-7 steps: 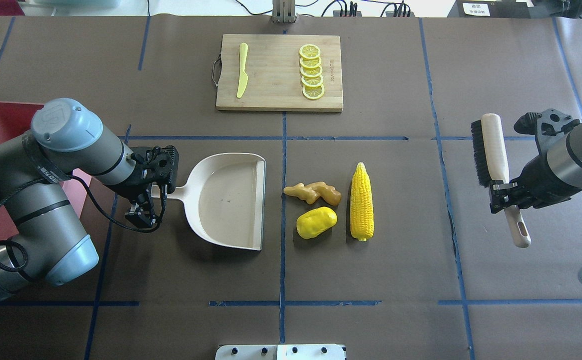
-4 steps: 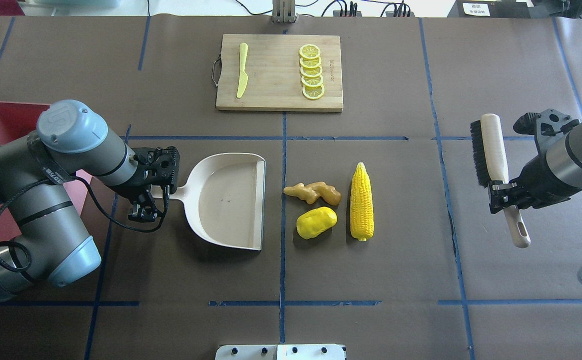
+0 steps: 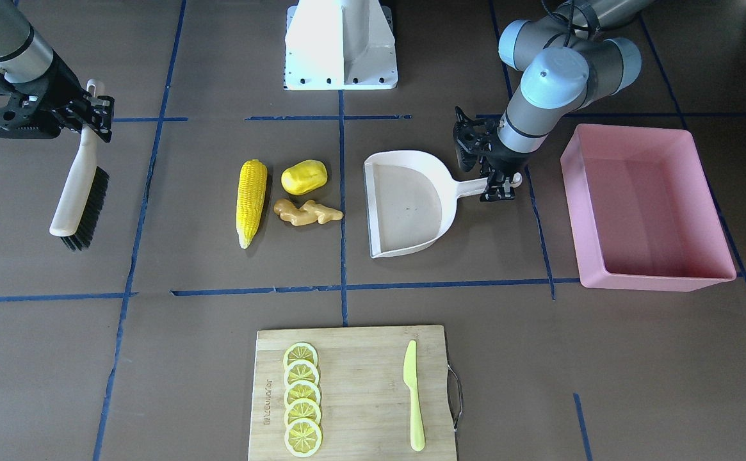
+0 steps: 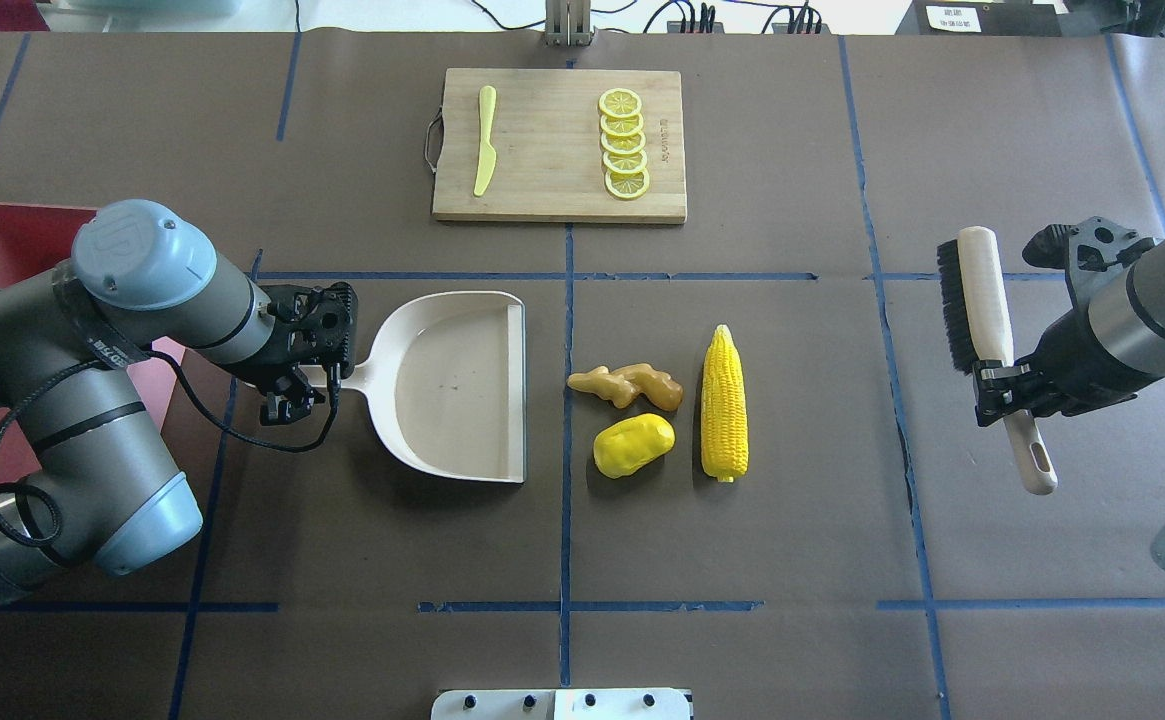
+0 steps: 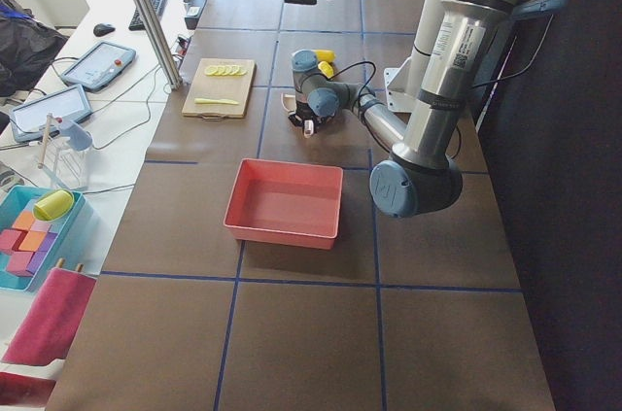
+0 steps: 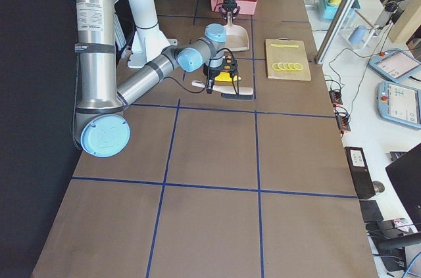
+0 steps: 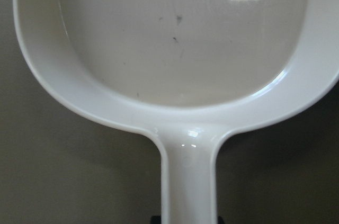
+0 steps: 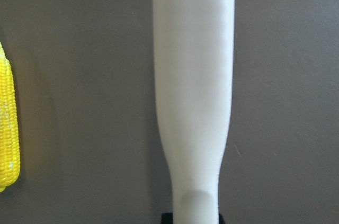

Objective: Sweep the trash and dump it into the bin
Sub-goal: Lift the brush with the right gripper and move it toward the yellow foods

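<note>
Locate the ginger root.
Overhead view, table centre: the ginger lies between the dustpan and the corn, just beyond the potato.

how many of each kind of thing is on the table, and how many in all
toy foods: 3 (corn cob, potato, ginger root)
lemon slices: 5
knife: 1
cutting board: 1
dustpan: 1
brush: 1
bin: 1
total: 13
</note>
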